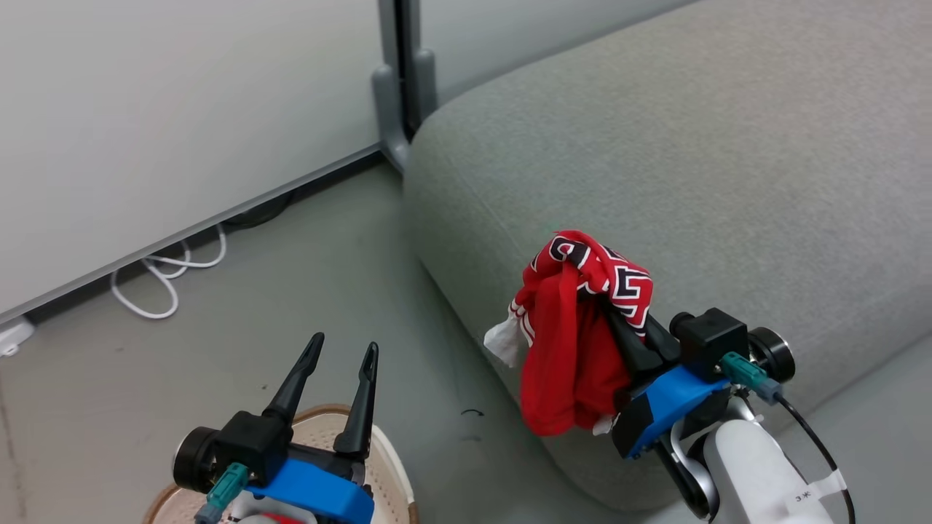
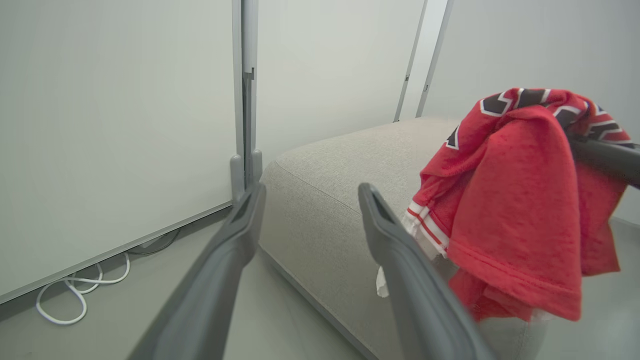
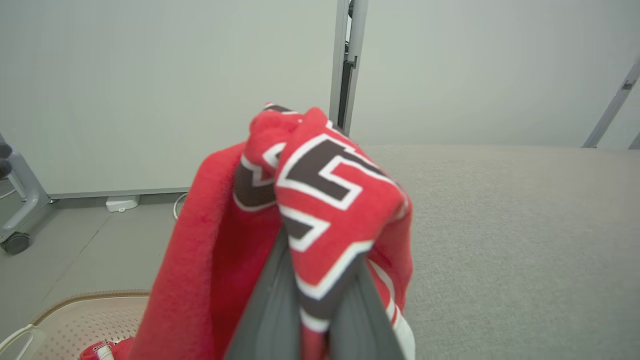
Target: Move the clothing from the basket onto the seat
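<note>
Hovering wide open and empty, the left pincer [image 1: 344, 342] hangs above the basket [image 1: 389, 466], where a second red garment [image 3: 107, 349] lies below (only a corner shows). To its right, the right pincer [image 1: 615, 320] is clenched on the lettered red garment [image 1: 568, 342], which drapes downward from its fingers. The seat [image 1: 692, 167] lies ahead of this pincer, so I judge the drop needs a forward reach.
</note>
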Controlling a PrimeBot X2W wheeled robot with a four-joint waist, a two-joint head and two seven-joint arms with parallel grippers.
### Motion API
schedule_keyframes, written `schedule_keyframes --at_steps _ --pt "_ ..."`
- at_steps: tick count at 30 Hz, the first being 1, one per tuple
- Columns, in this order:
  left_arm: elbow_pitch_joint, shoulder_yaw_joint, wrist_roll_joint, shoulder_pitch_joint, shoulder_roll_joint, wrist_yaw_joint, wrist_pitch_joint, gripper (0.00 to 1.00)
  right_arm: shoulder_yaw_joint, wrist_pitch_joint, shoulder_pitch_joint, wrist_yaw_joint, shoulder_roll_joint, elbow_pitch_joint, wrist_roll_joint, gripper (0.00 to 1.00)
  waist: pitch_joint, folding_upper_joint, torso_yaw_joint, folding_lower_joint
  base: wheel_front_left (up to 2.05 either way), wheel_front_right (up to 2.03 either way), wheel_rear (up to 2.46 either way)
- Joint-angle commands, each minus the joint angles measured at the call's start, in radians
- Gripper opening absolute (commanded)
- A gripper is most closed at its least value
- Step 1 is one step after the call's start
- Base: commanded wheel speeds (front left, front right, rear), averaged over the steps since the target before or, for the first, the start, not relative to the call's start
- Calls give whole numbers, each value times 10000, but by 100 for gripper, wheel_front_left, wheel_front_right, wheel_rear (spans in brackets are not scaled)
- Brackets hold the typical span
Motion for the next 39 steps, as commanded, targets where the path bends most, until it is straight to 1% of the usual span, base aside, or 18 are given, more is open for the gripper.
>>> schedule_keyframes --at_steps 1,5,9,13,19,20,24,26,27,28,29,30,37,39 --pt "-1 88 92 -163 66 -27 -47 100 -16 -96 77 5 -8 -131 55 0 206 -1 -400 1 0 0 0" --pt "49 82 146 -230 62 -63 -47 100 -138 -131 166 5 -8 -241 47 0 334 -1 -601 1 0 0 0" --pt "71 20 172 -295 66 -85 -47 100 -276 -143 226 5 -10 -307 26 0 414 -1 -642 1 0 0 0" --pt "50 13 189 -346 126 -85 -47 100 -369 -151 173 5 -10 -342 115 0 536 -1 -584 1 0 0 0" --pt "-54 -69 258 -504 222 -93 -48 100 -647 -239 -365 5 -11 -369 359 0 909 -1 -365 1 0 0 0" --pt "-106 -177 260 -633 267 -92 -48 100 -914 -303 -729 5 -13 -277 523 0 1159 -1 -202 1 0 0 0" --pt "-256 -424 313 -917 459 -94 -48 100 -1777 -389 -1860 5 -13 102 569 0 1849 -1 169 1 0 0 0" --pt "-358 -557 309 -1123 558 -95 -48 100 -2382 -407 -2594 5 -11 381 405 0 2305 -1 405 1 0 0 0" --pt "-433 -629 268 -1251 610 -95 -48 100 -2728 -342 -3006 5 -19 539 84 0 2582 -1 557 1 0 0 0" --pt "-433 -629 268 -1251 610 -95 -48 100 -2728 -342 -3006 5 -19 539 84 0 2582 -1 557 1 0 0 0" --pt "-585 -863 310 -1502 794 -95 -48 100 -3204 -294 -3808 5 -54 708 -397 0 3080 -1 861 1 0 0 0" --pt "-585 -863 310 -1502 794 -95 -48 100 -3204 -294 -3808 5 -54 708 -397 0 3080 -1 861 1 0 0 0" --pt "-1348 -1188 474 -2167 1452 -94 -35 100 -4989 -122 -6224 3 -1153 1275 -1191 0 4839 -1 1688 1 0 0 0" --pt "-1516 -1179 552 -2280 1619 -94 -21 100 -5596 -171 -6765 5 -1295 1451 -1293 0 5231 -1 1845 1 0 0 0"
